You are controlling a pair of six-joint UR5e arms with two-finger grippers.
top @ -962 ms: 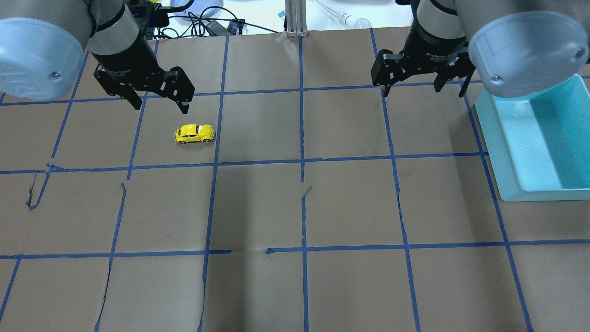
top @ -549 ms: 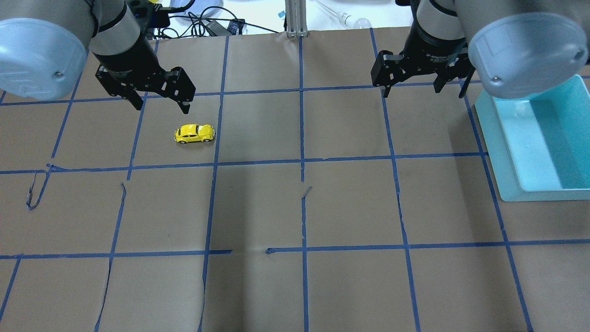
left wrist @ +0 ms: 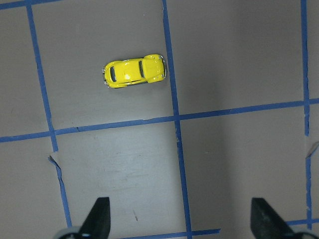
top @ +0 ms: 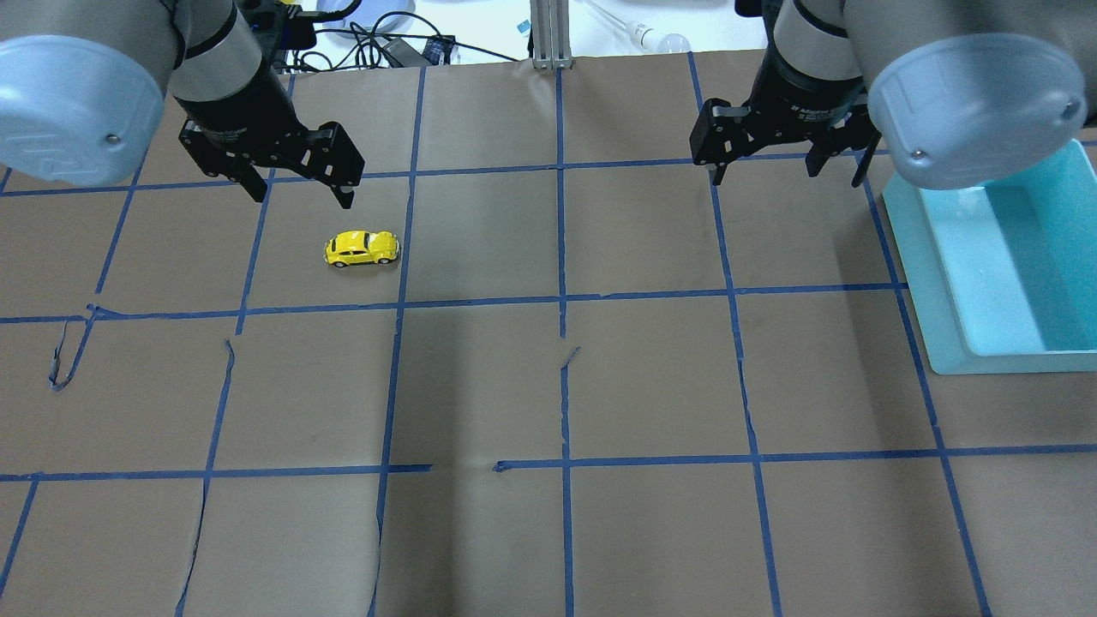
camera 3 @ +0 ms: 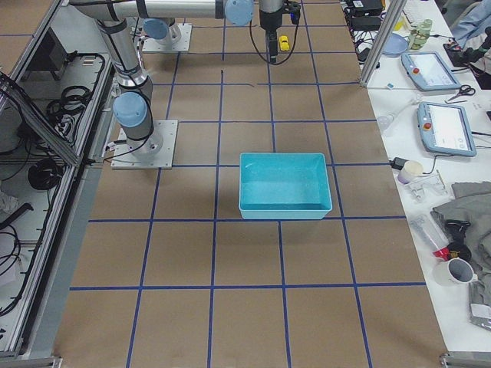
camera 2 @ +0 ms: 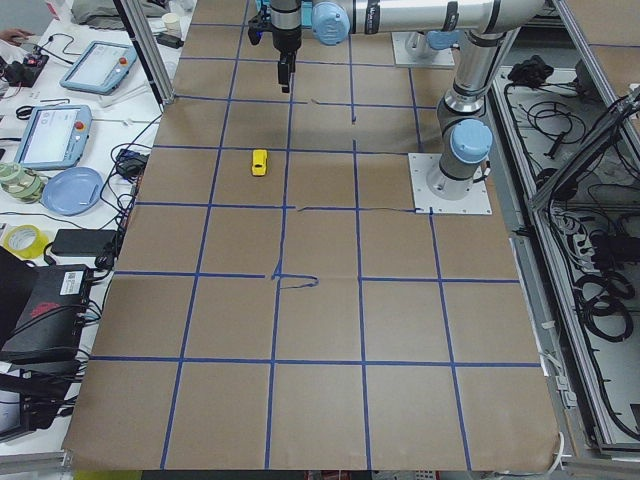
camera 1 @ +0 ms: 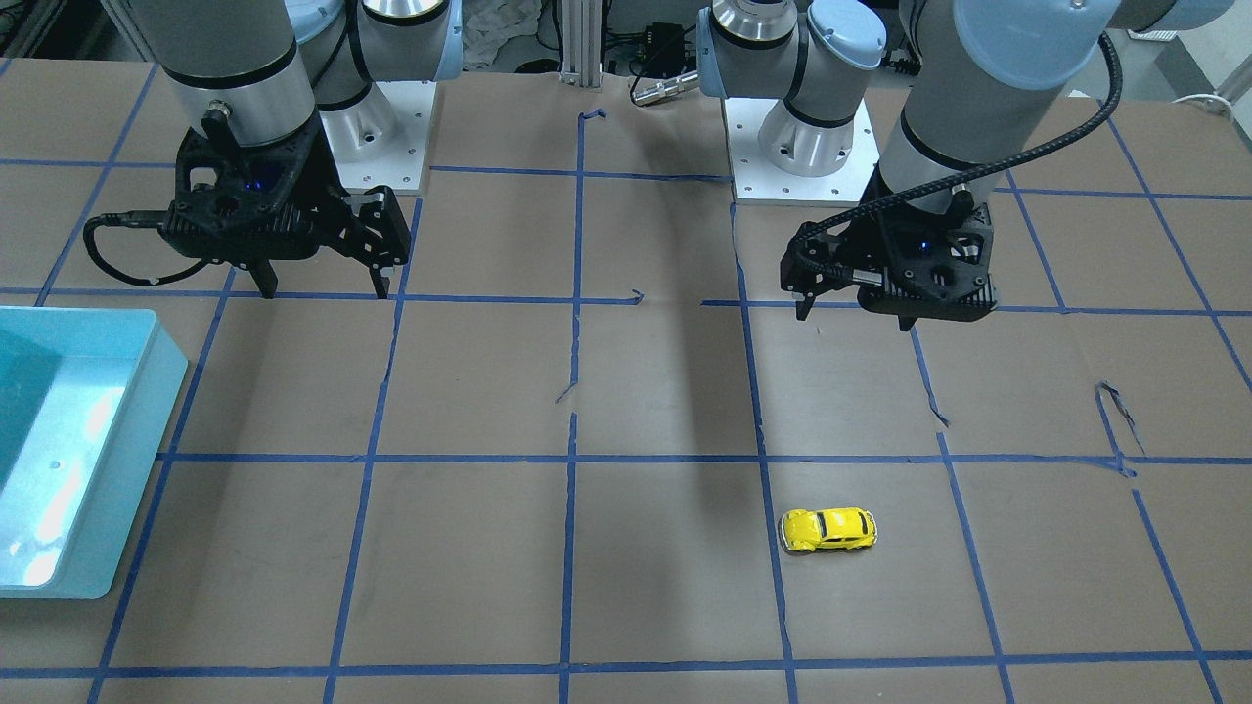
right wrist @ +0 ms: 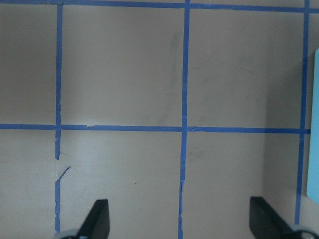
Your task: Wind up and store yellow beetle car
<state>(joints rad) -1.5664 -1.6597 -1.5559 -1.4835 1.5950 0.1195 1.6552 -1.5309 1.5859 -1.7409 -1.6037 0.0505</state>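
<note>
The yellow beetle car (top: 362,248) stands on its wheels on the brown paper, alone in a taped square (camera 1: 827,529) (left wrist: 133,71) (camera 2: 259,162) (camera 3: 284,42). My left gripper (top: 300,194) hangs open in the air just behind the car, nothing between its fingers (left wrist: 97,216). It shows on the right of the front-facing view, left gripper (camera 1: 856,315). My right gripper (top: 784,176) is open and empty too, above the table beside the teal bin (top: 943,283). In the front-facing view the right gripper (camera 1: 323,291) hangs behind the teal bin (camera 1: 147,411).
Blue tape lines divide the paper-covered table (top: 557,386) into squares, with small tears in the paper (top: 60,364). Cables, tablets and a plate (camera 2: 70,190) lie past the table's far edge. The teal bin (camera 3: 284,184) holds nothing visible.
Both arms have stayed where they were, the grippers staying open. The car has not moved.
</note>
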